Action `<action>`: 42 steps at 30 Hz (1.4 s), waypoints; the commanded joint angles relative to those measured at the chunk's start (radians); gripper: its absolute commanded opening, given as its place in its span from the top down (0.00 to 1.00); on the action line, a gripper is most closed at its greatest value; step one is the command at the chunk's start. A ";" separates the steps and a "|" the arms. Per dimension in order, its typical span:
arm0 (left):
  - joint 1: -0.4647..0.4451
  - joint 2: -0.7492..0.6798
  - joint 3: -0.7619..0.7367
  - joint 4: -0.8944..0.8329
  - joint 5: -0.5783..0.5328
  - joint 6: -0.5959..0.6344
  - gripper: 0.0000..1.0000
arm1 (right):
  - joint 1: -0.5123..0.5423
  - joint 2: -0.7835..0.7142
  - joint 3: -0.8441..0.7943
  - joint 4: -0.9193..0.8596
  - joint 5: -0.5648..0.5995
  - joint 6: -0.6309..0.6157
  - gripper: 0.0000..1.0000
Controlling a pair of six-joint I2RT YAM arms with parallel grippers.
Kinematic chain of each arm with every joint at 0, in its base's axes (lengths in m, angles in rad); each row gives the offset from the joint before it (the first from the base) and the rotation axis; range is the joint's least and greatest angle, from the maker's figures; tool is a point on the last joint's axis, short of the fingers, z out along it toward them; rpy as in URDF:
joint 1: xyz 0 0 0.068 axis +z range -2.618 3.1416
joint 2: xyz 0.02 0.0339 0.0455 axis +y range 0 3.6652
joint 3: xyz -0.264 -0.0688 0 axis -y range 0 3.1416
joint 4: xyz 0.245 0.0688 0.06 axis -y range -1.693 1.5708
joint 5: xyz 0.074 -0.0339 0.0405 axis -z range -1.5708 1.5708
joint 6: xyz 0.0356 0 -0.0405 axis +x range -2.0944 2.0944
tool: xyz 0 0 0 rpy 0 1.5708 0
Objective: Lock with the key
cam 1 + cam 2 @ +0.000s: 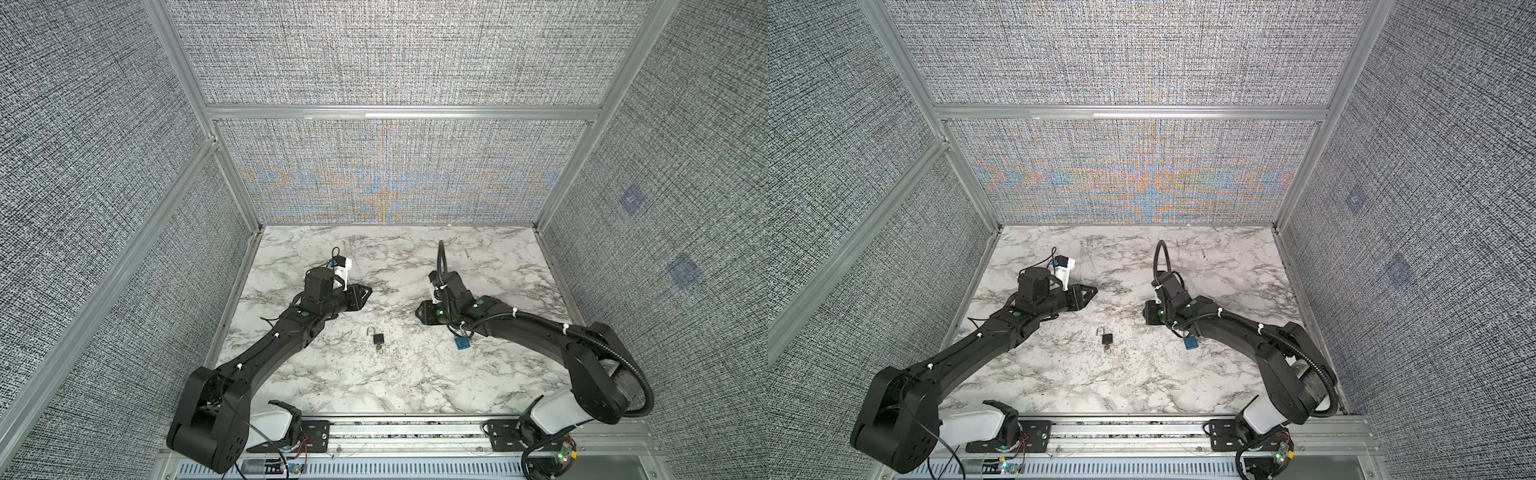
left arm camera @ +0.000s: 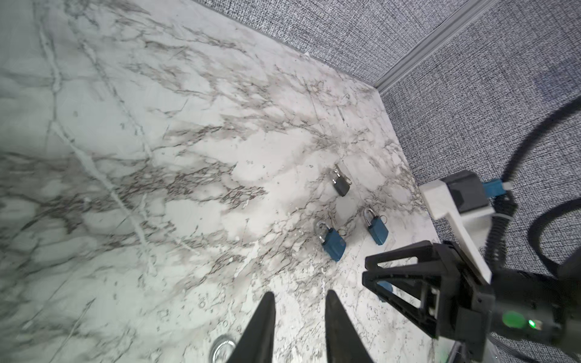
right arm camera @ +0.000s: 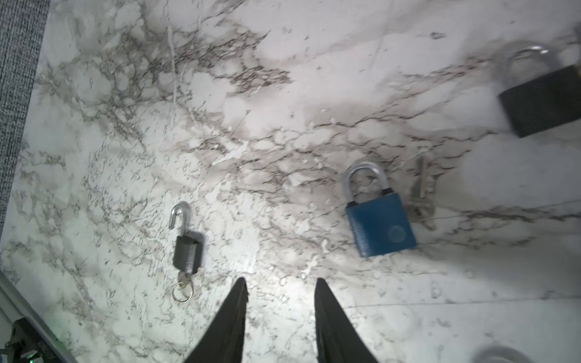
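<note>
A small black padlock lies flat mid-table with its shackle swung open. In the right wrist view the padlock has a key stuck in its underside, with a ring on it. My right gripper hovers open and empty, to the padlock's right and slightly behind it. My left gripper is behind the padlock, also open with only bare marble between its fingers.
A blue shut padlock lies by loose keys, and a bigger black padlock beyond. The left wrist view shows three blue padlocks and a grey one. Fabric walls enclose the marble table.
</note>
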 commanded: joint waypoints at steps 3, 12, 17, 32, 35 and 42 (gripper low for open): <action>0.042 -0.060 -0.060 -0.014 -0.037 -0.027 0.66 | 0.155 0.071 0.074 -0.048 0.156 0.104 0.57; 0.109 -0.222 -0.172 0.000 0.002 -0.093 0.64 | 0.304 0.315 0.314 -0.156 0.238 0.154 0.44; 0.119 -0.342 -0.225 0.001 -0.016 -0.093 0.59 | 0.310 0.396 0.390 -0.200 0.237 0.184 0.44; 0.125 -0.327 -0.227 0.028 0.016 -0.100 0.57 | 0.312 0.505 0.479 -0.312 0.247 0.217 0.63; 0.126 -0.312 -0.225 0.038 0.027 -0.102 0.57 | 0.311 0.516 0.486 -0.319 0.239 0.216 0.64; 0.131 -0.317 -0.228 0.037 0.030 -0.105 0.57 | 0.312 0.538 0.514 -0.355 0.252 0.208 0.64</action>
